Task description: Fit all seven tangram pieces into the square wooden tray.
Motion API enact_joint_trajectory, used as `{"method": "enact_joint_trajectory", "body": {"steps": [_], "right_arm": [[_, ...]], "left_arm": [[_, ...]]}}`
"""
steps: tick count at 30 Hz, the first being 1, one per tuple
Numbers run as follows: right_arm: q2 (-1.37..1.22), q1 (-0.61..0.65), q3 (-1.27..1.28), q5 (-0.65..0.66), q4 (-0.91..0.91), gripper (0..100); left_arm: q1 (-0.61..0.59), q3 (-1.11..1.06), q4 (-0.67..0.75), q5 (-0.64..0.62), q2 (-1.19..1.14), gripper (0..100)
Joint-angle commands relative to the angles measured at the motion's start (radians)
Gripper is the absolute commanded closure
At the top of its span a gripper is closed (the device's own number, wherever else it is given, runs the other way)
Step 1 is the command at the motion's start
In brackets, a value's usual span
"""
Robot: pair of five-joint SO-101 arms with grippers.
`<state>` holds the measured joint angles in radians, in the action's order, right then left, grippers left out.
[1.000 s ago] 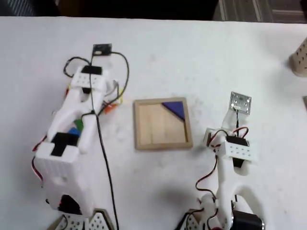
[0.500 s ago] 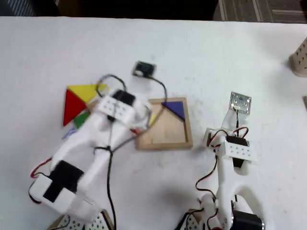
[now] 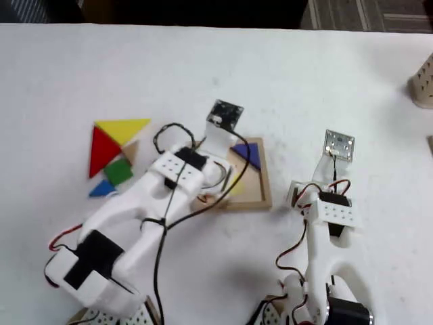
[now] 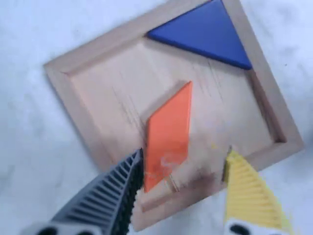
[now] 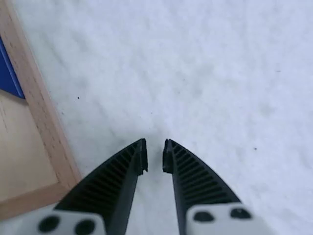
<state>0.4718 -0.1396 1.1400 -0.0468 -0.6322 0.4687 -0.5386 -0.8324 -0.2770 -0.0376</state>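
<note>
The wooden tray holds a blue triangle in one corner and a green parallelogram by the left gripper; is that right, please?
Not quite: the parallelogram is orange, not green, as the left wrist view shows. The rest stands: the blue triangle sits in a corner of the wooden tray, and the parallelogram lies by the left gripper.

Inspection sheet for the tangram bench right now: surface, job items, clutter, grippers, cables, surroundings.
Surface: white table, no spills seen.
Job's things: wooden tray holds blue triangle in a corner and orange parallelogram lying inside; yellow triangle, red triangle, green square and small blue piece loose on the table.
Clutter: perforated tan object at table's edge.
Grippers: left gripper open, straddling the parallelogram; right gripper slightly open, empty, over bare table beside tray.
Cables: black cable draped over left arm.
Surroundings: dark floor beyond the table.
</note>
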Motion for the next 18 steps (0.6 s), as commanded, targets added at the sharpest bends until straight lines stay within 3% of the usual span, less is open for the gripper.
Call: {"method": "enact_joint_trajectory", "body": {"steps": [1, 15, 18], "right_arm": [[0.038, 0.005, -0.005, 0.012, 0.015, 93.7], [0.038, 0.007, -0.005, 0.012, 0.015, 93.7], [0.038, 0.008, -0.005, 0.012, 0.015, 93.7]], "left_arm": [[0.031, 0.002, 0.025, -0.012, 0.059, 66], [0.038, -0.006, 0.014, -0.006, 0.065, 67], [0.045, -0.002, -0.043, 0.025, 0.099, 78]]}}
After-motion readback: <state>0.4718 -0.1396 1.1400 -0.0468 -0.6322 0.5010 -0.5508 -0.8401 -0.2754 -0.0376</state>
